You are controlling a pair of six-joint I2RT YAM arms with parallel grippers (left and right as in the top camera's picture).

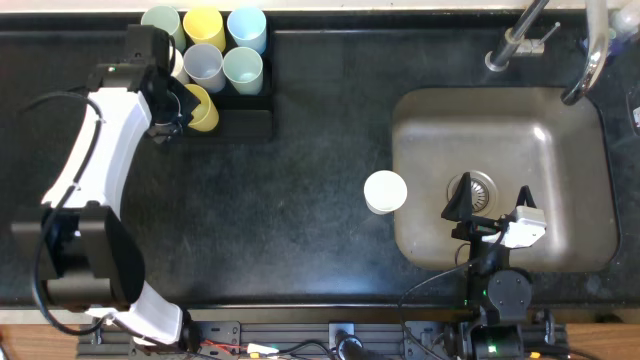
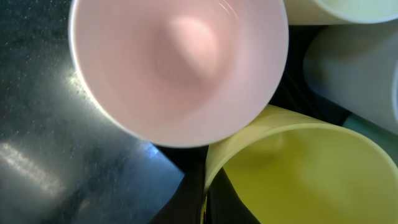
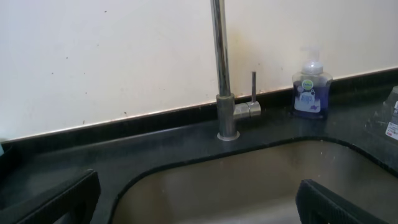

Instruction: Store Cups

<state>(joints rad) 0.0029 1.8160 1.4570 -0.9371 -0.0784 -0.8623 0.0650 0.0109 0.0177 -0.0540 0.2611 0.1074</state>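
Dark speckled countertop (image 1: 300, 220), steel sink (image 1: 560, 120) at right, faucet (image 3: 219, 74) at far wall. Black rack (image 1: 245, 122) far left holds cups (image 1: 243, 68); left gripper (image 1: 168, 110) beside its yellow cup (image 1: 200, 107), grip cannot be told. White cup (image 1: 385, 191) alone mid-counter, open room around. Right gripper (image 1: 490, 200) spread over sink.

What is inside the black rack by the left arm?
A green cup, yellow cup, blue cup, grey cup, teal cup and second yellow cup. The wrist view adds a pink cup beside it. The left arm covers that corner from above, hiding how the pink cup sits.
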